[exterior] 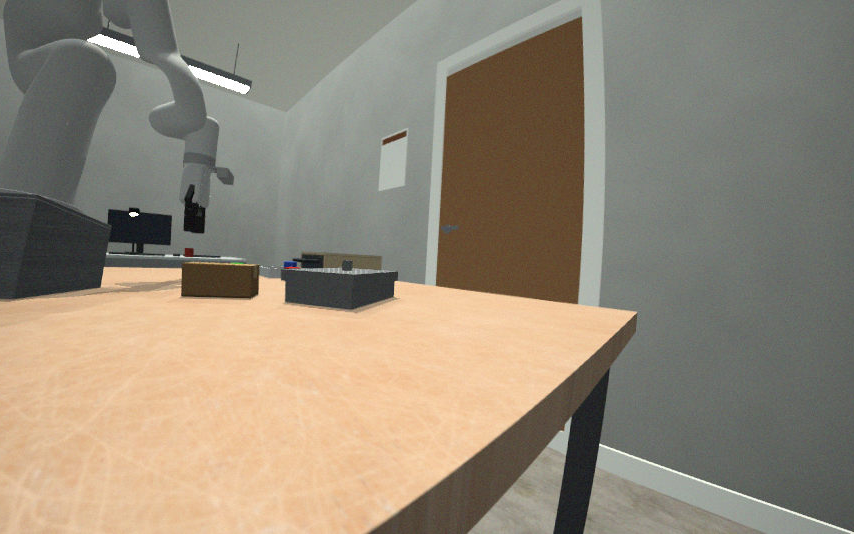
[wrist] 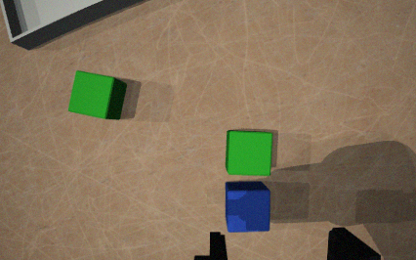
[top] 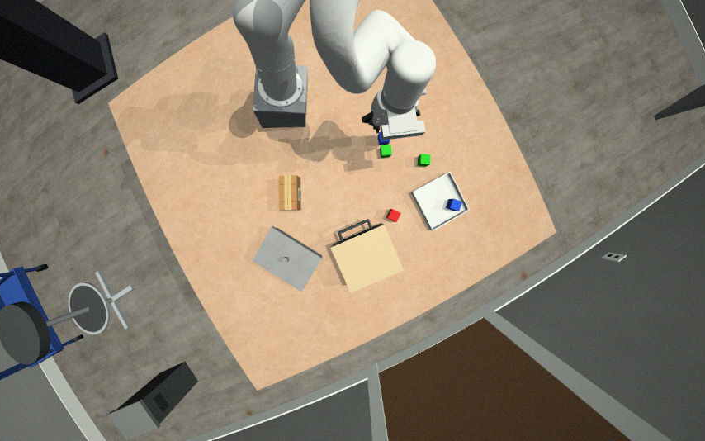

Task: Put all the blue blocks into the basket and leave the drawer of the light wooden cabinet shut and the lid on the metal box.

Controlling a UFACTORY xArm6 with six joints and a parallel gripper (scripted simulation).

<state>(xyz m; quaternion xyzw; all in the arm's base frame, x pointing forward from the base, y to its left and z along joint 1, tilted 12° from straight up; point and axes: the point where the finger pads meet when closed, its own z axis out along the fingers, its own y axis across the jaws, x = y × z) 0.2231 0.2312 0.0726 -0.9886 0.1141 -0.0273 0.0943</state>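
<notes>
My gripper (top: 372, 123) (exterior: 194, 226) (wrist: 276, 240) is open and empty, above the table beside a blue block (top: 383, 141) (wrist: 248, 211). That block stands close to a green block (top: 385, 150) (wrist: 249, 152). A second blue block (top: 454, 205) is in the white, dark-walled basket (top: 431, 206) (wrist: 75, 26), near its far right side. The light wooden cabinet (top: 367, 258) (exterior: 353, 260) has its black-handled drawer apparently shut. The metal box (exterior: 324, 290) has its grey lid (top: 295, 268) (exterior: 370, 272) on. The insides of the cabinet and the metal box are hidden.
Another green block (top: 423, 159) (wrist: 92, 95) lies between the gripper and the basket. A red block (top: 394, 215) lies between the basket and the cabinet. A brown box with a yellow stripe (top: 290, 192) (exterior: 219, 279) stands left of centre. The robot base (top: 281, 116) is behind it.
</notes>
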